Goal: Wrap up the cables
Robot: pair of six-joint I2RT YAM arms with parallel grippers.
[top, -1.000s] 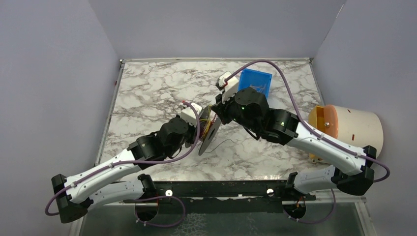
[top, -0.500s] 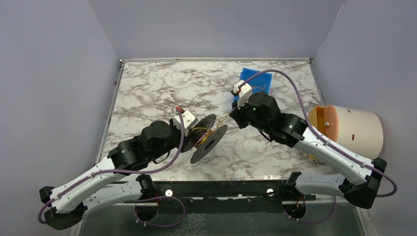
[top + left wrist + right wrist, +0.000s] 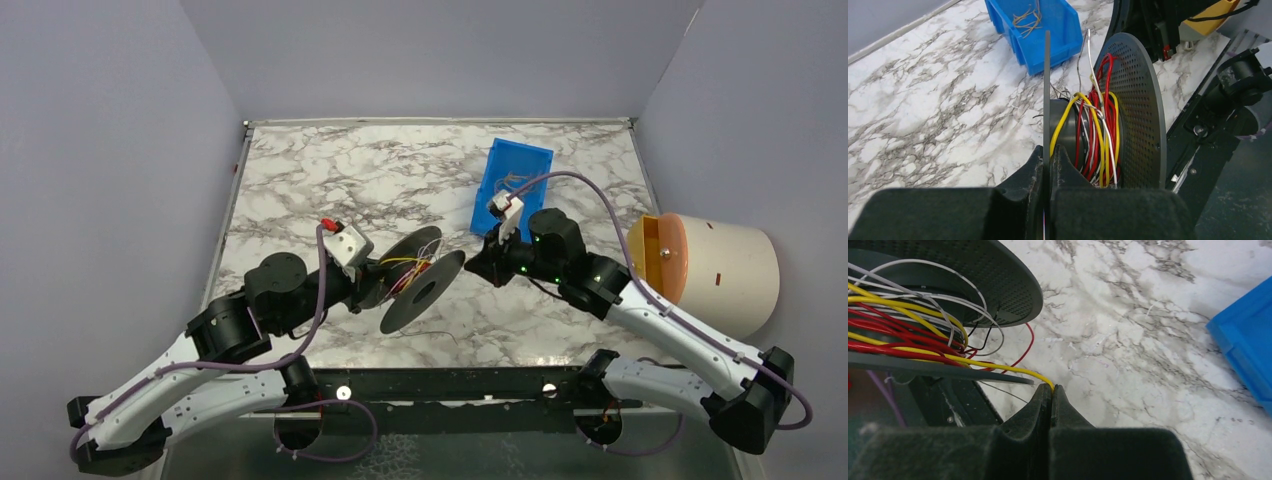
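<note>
Your left fingers [image 3: 1037, 165] are closed on the thin flange of the spool [image 3: 1138, 110] and hold it edge-up over the counter [image 3: 300, 180]. Your right fingers [image 3: 1044, 400] pinch the yellow cable [image 3: 998, 368] at their tips, and it runs off to the left to the core, I think ready for winding. I can read no label anywhere.

Even, soft overhead light; sharp frames, blurred near wrist-view foregrounds.

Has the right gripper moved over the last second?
Yes: the right gripper has drawn back nearward and rightward, off the blue bin it overlapped.
</note>
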